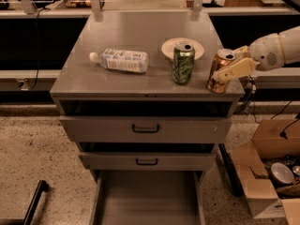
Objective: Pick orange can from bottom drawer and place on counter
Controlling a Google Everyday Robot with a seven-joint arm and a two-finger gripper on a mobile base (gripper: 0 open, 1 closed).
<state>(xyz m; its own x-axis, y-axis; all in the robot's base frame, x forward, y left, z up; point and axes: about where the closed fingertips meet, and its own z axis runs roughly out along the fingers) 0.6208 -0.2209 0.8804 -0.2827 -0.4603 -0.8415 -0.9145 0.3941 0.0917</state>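
Note:
The orange can stands upright on the counter at its front right corner. My gripper reaches in from the right, and its cream fingers are open at the can's right side. The bottom drawer is pulled open below, and its grey floor shows nothing on it.
A green patterned can stands left of the orange can, in front of a small white plate. A plastic bottle lies on its side at the left. Two upper drawers are closed. A cardboard box sits on the floor at the right.

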